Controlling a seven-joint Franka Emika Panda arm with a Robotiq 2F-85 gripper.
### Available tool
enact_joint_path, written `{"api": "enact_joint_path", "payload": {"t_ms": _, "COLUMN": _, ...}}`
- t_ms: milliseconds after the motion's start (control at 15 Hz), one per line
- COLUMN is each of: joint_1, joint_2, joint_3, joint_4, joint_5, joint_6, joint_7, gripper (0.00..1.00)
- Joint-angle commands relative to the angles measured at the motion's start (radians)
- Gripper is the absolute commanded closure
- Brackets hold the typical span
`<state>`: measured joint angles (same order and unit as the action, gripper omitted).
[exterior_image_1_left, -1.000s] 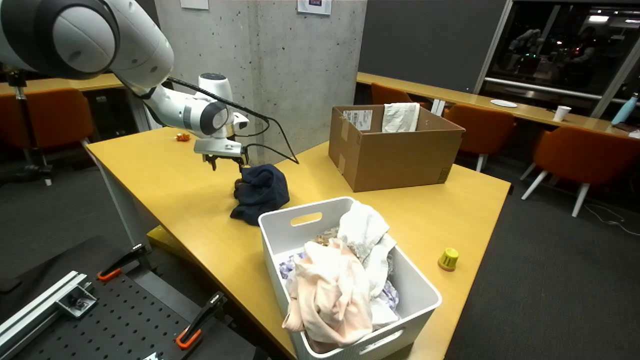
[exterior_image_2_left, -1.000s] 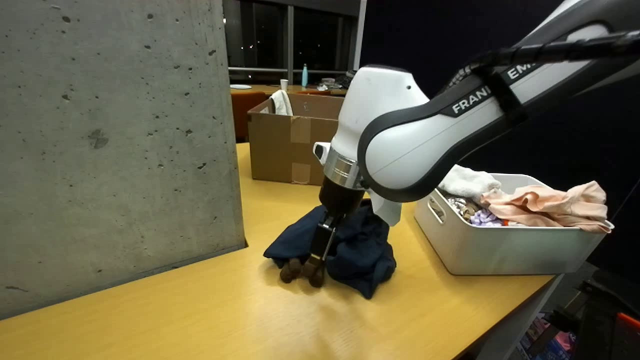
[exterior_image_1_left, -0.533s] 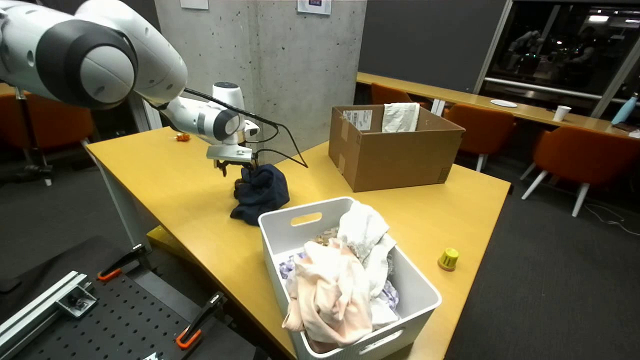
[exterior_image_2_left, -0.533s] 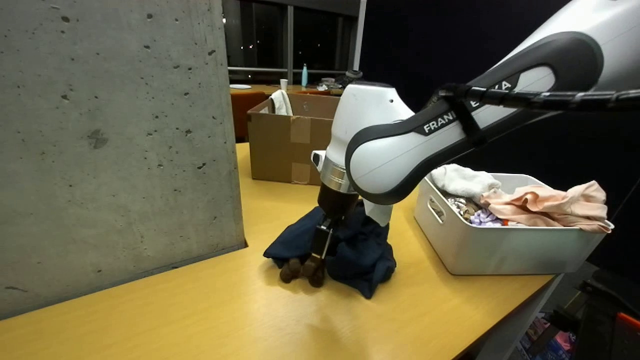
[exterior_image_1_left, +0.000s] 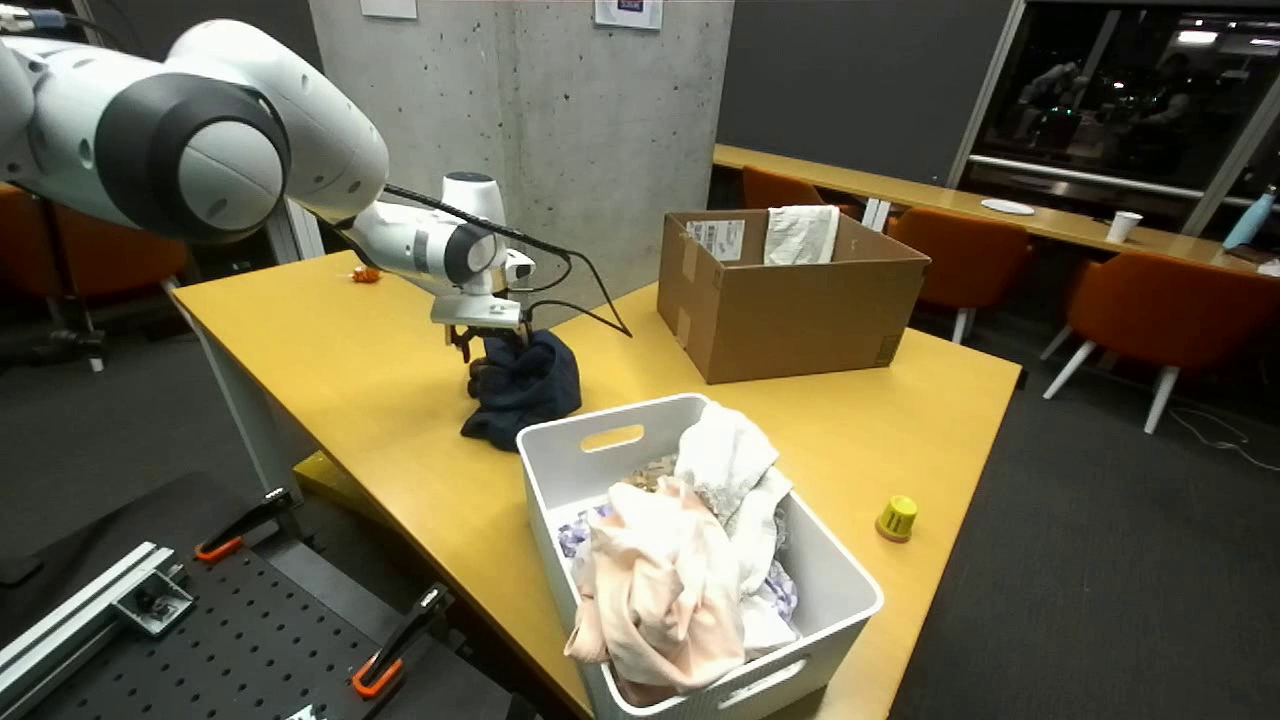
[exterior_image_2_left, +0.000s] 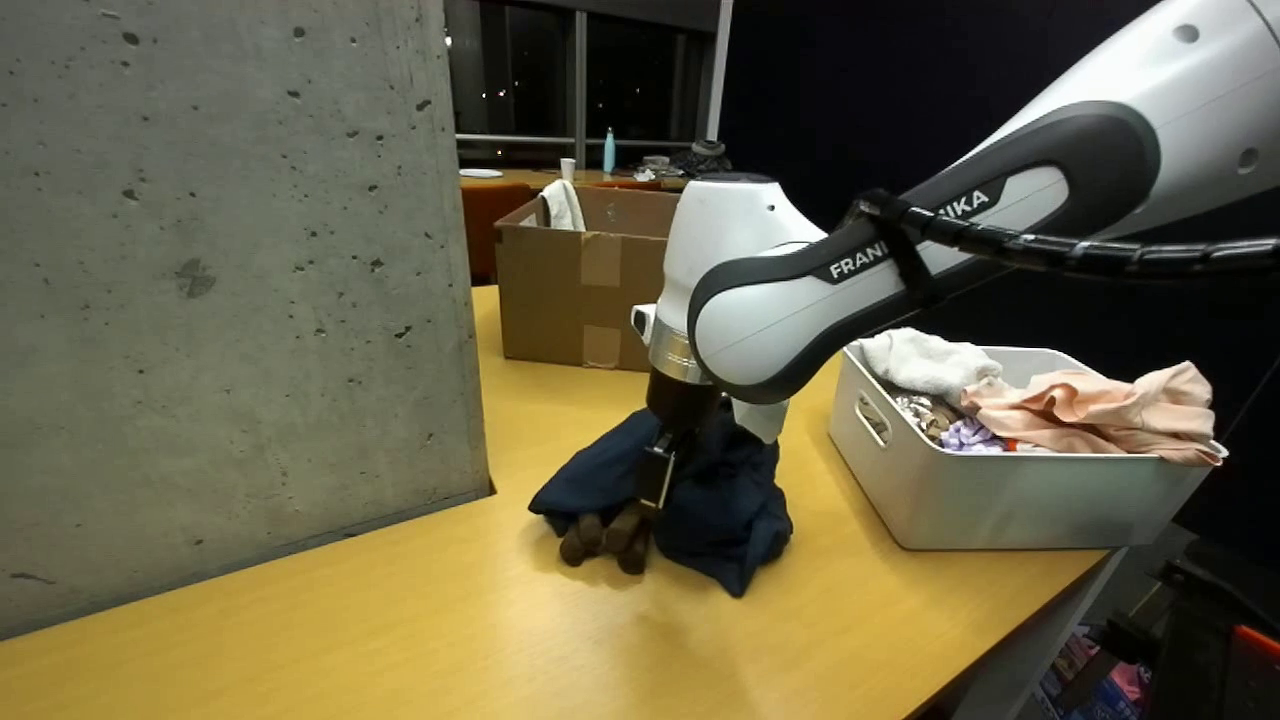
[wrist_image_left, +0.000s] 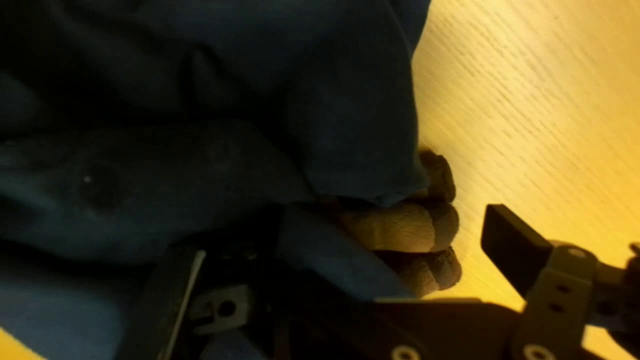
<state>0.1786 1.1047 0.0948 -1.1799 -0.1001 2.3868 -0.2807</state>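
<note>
Beneath the claw, whose jaws stand wide apart, brown stubby ends poke from navy cloth; contact is unclear.

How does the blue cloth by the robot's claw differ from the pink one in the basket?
The blue cloth lies bunched on the table, the open gripper right at it; the pink cloth lies in the basket, spilling over its rim. The blue cloth is dark; the pink cloth is pale. Both are crumpled.
</note>
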Motion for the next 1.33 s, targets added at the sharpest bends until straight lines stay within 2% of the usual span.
{"api": "enact_joint_path", "payload": {"t_ms": 0, "joint_1": 0.015, "joint_2": -0.003, "joint_3": -0.033, "joint_4": 0.028, "joint_5": -0.035, "joint_6": -0.039, "joint_7": 0.042, "gripper": 0.00}}
{"api": "enact_joint_path", "payload": {"t_ms": 667, "joint_1": 0.009, "joint_2": -0.010, "joint_3": -0.031, "joint_4": -0.052, "joint_5": -0.034, "joint_6": -0.017, "joint_7": 0.075, "gripper": 0.00}}
{"api": "enact_joint_path", "payload": {"t_ms": 733, "joint_1": 0.008, "joint_2": -0.012, "joint_3": -0.031, "joint_4": -0.057, "joint_5": -0.034, "joint_6": -0.015, "joint_7": 0.075, "gripper": 0.25}}
{"api": "enact_joint_path", "payload": {"t_ms": 800, "joint_1": 0.008, "joint_2": -0.015, "joint_3": -0.031, "joint_4": -0.063, "joint_5": -0.035, "joint_6": -0.013, "joint_7": 0.075, "gripper": 0.26}}
{"api": "enact_joint_path", "payload": {"t_ms": 1267, "joint_1": 0.002, "joint_2": -0.028, "joint_3": -0.035, "joint_4": -0.080, "joint_5": -0.034, "joint_6": -0.003, "joint_7": 0.077, "gripper": 0.80}}
